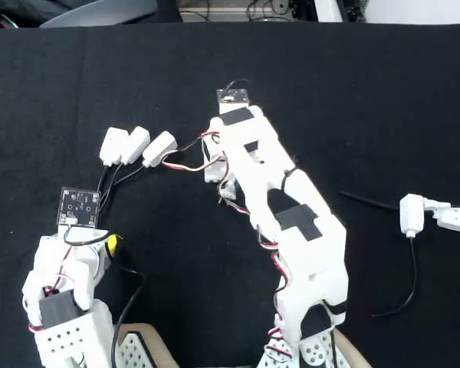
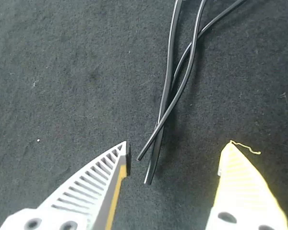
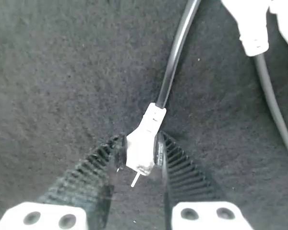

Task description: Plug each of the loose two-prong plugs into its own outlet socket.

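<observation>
- Right gripper [image 3: 139, 141]: the jaws are narrowed onto a small white plug [image 3: 144, 151] and pinch it across its body. One metal prong [image 3: 134, 179] points back toward the wrist camera, and the plug's black cord [image 3: 175, 57] runs away over the cloth.
- Handling, as I judge it: the plug is light and rigid, and its smooth plastic could pivot between the ribbed pads. The prongs look thin and would likely bend if driven in off-axis. I would hold it on the body near the strain relief, never on the cord, which is limp and would only drag.
- Beyond the held plug lies another white connector [image 3: 252, 24] with a cord of its own, apart from the jaws.
- Left gripper [image 2: 177, 143]: the jaws are wide and hold nothing. It hangs low over three black cords [image 2: 170, 86] that cross between the fingertips.
- Receptacles: in the high view, three white connector bodies [image 1: 134, 144] lie fanned side by side near the right arm's tip, their cords trailing toward the left arm. I cannot tell whether they are sockets or plugs, or whether anything is seated in them.
- Right side of the table: a white block [image 1: 411, 213] with a looping cord sits against a second white piece [image 1: 454, 218] — I cannot tell whether they are mated.
- Support: a black cloth [image 1: 353, 92].
</observation>
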You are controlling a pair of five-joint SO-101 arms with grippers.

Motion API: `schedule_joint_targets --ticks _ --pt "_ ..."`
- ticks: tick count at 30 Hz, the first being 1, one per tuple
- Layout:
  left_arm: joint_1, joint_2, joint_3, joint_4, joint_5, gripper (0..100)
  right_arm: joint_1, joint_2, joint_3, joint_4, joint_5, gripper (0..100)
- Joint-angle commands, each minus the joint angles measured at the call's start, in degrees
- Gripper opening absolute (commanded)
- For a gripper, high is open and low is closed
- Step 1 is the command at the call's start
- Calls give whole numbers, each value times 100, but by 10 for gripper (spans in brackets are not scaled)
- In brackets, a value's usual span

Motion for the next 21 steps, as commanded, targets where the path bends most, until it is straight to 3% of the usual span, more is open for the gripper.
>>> schedule_joint_targets --ticks 1,6,15,19,21 --pt "-48 -18 101 -132 35 299 -176 -145 198 26 -141 172" --pt "-48 -18 101 -123 35 299 -167 -145 303 18 -132 234" --pt "-48 -18 101 -123 35 299 -158 -198 242 18 -97 42" --pt "-48 -18 101 -123 35 299 -149 -198 -22 246 -53 40" --pt "-40 -18 101 -123 35 299 -211 -189 -303 571 316 43"
